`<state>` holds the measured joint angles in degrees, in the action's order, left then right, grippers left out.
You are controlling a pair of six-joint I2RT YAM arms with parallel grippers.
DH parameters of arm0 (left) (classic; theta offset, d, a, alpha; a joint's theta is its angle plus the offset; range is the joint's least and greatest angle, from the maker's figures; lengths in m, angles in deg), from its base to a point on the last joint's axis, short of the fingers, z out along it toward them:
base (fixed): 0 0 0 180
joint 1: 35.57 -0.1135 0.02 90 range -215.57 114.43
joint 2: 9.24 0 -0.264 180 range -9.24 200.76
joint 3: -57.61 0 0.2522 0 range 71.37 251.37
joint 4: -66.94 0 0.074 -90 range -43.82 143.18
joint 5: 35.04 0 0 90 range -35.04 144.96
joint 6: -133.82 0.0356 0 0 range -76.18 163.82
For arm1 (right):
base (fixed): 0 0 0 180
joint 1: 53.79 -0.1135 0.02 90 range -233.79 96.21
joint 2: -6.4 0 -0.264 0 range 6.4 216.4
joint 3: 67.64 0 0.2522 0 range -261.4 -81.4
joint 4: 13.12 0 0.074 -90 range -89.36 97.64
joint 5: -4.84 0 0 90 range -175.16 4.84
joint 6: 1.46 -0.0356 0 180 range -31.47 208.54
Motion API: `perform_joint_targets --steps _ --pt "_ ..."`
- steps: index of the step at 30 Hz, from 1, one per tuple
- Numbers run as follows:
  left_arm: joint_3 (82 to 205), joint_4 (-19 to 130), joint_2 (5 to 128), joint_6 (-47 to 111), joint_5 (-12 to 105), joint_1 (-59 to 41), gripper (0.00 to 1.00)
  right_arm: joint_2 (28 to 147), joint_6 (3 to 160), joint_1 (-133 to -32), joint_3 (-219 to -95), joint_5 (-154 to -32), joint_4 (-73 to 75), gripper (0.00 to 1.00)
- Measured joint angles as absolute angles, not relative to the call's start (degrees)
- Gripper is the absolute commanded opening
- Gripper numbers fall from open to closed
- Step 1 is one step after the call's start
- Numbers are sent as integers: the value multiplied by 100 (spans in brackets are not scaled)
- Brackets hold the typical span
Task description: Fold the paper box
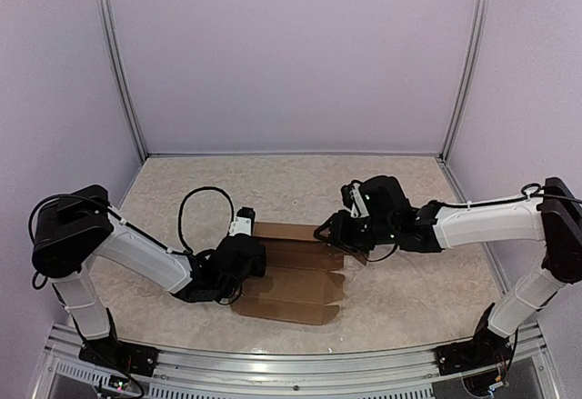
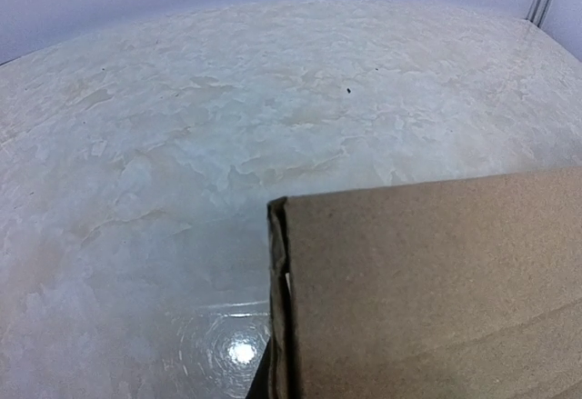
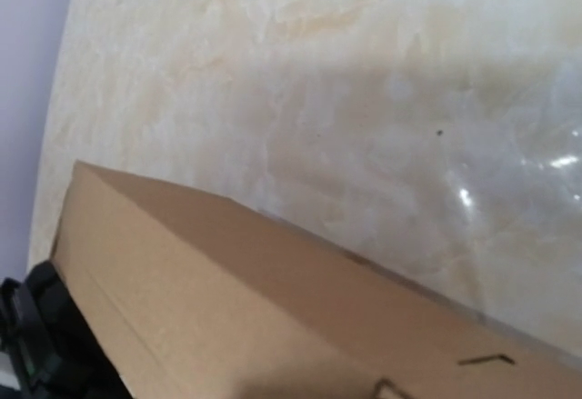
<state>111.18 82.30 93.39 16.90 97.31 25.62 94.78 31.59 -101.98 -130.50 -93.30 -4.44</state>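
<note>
Brown paper box [image 1: 291, 294], beige marbled table [image 1: 409, 190]

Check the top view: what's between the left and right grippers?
The paper box: its brown cardboard panels fill the stretch from the left gripper to the right gripper, as the top external view shows.
</note>
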Motion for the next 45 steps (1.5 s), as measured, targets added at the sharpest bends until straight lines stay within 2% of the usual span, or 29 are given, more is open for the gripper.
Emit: perform_joint_targets --steps 4,9,15,21,33,40,45 --pt "11066 8237 9271 1646 9674 2562 0 9476 3073 -10198 -13008 -9376 -667 17" --pt "10989 8233 9116 1517 9608 2560 0 9421 2979 -10198 -12936 -9457 -949 12" --pt "10989 8239 8924 1419 9547 2560 0 9235 2971 -10187 -12921 -9542 -1181 35" --pt "10989 8226 8762 1404 9440 2562 0 9028 3209 -10187 -12914 -9549 -1188 48" --pt "10926 8117 7914 940 8592 1668 0 7620 3998 -10187 -12914 -9359 -335 63" --pt "10782 8241 7636 630 7998 1292 0 6374 4321 -10187 -12726 -8858 -29 64" --pt "10712 8379 7368 413 7556 1233 0 6040 4315 -10187 -12331 -8570 -117 64"
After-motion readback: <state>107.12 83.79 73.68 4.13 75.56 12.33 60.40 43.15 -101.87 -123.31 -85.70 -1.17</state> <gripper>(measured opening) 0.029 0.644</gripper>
